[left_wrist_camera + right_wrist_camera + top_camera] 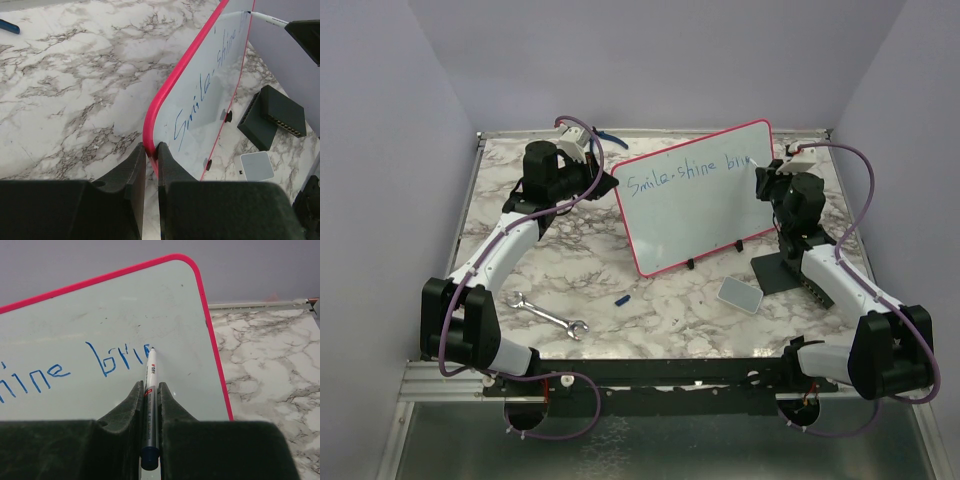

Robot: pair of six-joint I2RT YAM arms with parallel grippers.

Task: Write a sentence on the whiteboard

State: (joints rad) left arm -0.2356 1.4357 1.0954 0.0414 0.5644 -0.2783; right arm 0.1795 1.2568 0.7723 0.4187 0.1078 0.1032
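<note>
Two grippers engaged | my left gripper [151, 150] is nearly closed, pinching the pink frame of the whiteboard [705, 225] at its left corner | my right gripper [150, 386] is clamped on a pen [152, 367], tip touching the whiteboard | whiteboard stands tilted on the surface [670, 310], mid-back | blue sentence [685, 175] runs along its top, ending "bri" at the pen tip

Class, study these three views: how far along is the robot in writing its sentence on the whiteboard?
Done: the sentence so far reads "Smile-shine bri" in blue on the whiteboard. In hand: the right gripper, shut on the marker, has the tip at the board on the unfinished last word, "bri" plus a started letter; the left gripper pinches the whiteboard's edge. Left: finishing that word.
</note>
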